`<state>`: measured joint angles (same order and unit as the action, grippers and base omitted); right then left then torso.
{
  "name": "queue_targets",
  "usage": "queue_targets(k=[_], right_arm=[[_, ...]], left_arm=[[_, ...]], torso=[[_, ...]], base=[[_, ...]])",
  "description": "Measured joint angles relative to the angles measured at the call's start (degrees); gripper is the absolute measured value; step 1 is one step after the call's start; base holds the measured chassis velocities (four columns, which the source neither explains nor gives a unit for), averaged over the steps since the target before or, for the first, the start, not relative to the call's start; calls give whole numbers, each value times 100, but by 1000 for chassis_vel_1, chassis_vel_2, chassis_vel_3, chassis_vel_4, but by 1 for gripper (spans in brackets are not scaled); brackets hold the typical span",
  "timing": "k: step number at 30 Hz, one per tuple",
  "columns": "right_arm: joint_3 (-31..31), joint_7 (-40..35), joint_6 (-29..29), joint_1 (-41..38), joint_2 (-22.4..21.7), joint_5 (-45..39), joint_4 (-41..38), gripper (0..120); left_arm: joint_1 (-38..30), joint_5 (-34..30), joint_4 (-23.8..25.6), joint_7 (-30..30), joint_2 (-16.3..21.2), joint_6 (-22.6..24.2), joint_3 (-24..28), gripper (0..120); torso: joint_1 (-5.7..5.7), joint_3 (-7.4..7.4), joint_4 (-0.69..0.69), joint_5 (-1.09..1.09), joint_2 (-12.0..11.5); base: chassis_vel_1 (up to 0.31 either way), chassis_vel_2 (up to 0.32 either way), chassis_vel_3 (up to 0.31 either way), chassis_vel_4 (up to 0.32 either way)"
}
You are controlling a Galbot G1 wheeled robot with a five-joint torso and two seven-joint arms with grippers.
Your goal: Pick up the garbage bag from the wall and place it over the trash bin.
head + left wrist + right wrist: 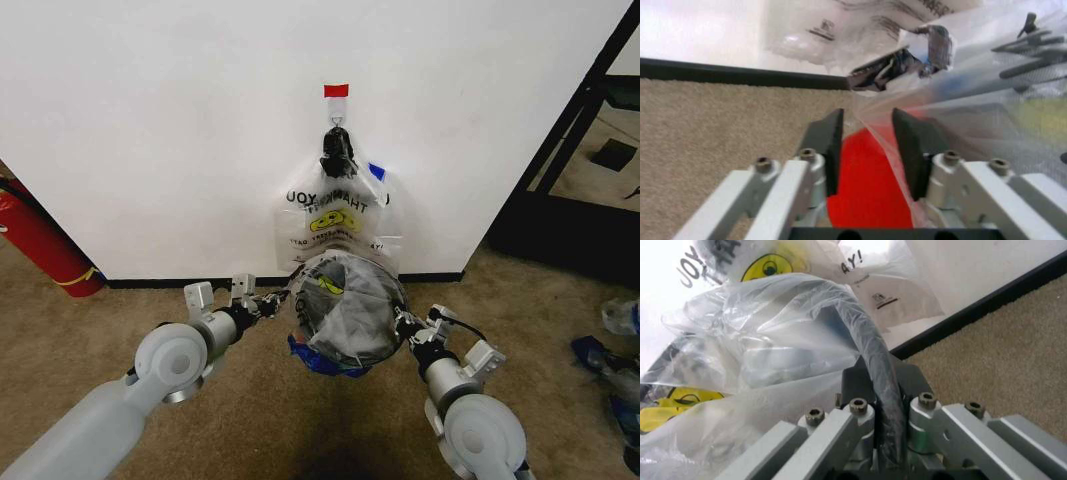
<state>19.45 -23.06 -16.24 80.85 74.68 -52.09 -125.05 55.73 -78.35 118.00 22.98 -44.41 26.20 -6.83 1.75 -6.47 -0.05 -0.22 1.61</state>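
Observation:
The garbage bag (335, 285), clear with a yellow smiley and blue trim, is spread over the top of the round black trash bin (368, 328) on the carpet below the wall (150, 120). My left gripper (272, 300) is at the bin's left side; in the left wrist view it (867, 145) is open, with a fold of the bag's film running between the fingers above a red patch (870, 195). On the bin's right side my right gripper (403, 322) is shut (883, 377) on a dark rolled edge wrapped in the garbage bag (773, 330).
Matching bags (335, 215) hang bunched under a black knot (337, 150) from a hook below a red tape strip (336, 90). A red fire extinguisher (40, 240) leans at the left. A black frame (570, 130) and loose items (620, 315) lie to the right.

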Motion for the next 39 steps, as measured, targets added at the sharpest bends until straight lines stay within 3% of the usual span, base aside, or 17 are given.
queue_targets(k=[6, 10, 14, 17, 19, 21, 24, 28, 39], right_arm=[[0, 16, 75, -11, 19, 110, 82, 1], [1, 6, 110, -14, 58, 129, 103, 1], [-9, -30, 136, -18, 142, 162, 130, 1], [-38, -34, 174, -19, 192, 384, 180, 1], [-58, -18, 204, -20, 204, 614, 217, 1], [-108, 109, 348, -12, 231, 1185, 295, 1], [-147, 154, 433, -6, 263, 1475, 314, 1], [-211, 196, 547, 48, 426, 1896, 288, 1], [-226, 406, 742, 193, 571, 2559, 254, 1]], left_arm=[[39, 150, 38, 144, 66, -66, -288, 61], [76, 186, 187, 311, 80, -167, -456, 72], [155, 239, 497, 528, 111, -295, -652, 85], [200, 233, 1046, 614, 164, -306, -754, 96], [186, 268, 1360, 649, 184, -264, -708, 97], [160, 542, 1718, 640, 226, -120, -486, 93], [145, 677, 1865, 606, 253, -7, -355, 87], [-23, 743, 2037, 578, 335, 127, 242, 66], [-1190, 255, 1754, 914, 98, 424, 1409, 29]], torso=[[0, 0, 0, -1, 0], [0, 0, 0, 0, 0], [0, 0, 0, -1, 0], [0, 0, 1, 0, 0], [0, 0, 1, 1, 0], [0, 0, -1, 1, 0], [0, 0, -1, 0, 1], [0, 0, 1, 0, 1], [0, 0, -1, 0, 1]], base=[[0, 0, 0, 0], [0, 0, 0, 0], [0, 0, 0, 0], [0, 0, 0, 0], [0, 0, 0, 0], [0, 0, 0, 0], [0, 0, 0, 0], [0, 0, 0, 0], [0, 0, 0, 0]])
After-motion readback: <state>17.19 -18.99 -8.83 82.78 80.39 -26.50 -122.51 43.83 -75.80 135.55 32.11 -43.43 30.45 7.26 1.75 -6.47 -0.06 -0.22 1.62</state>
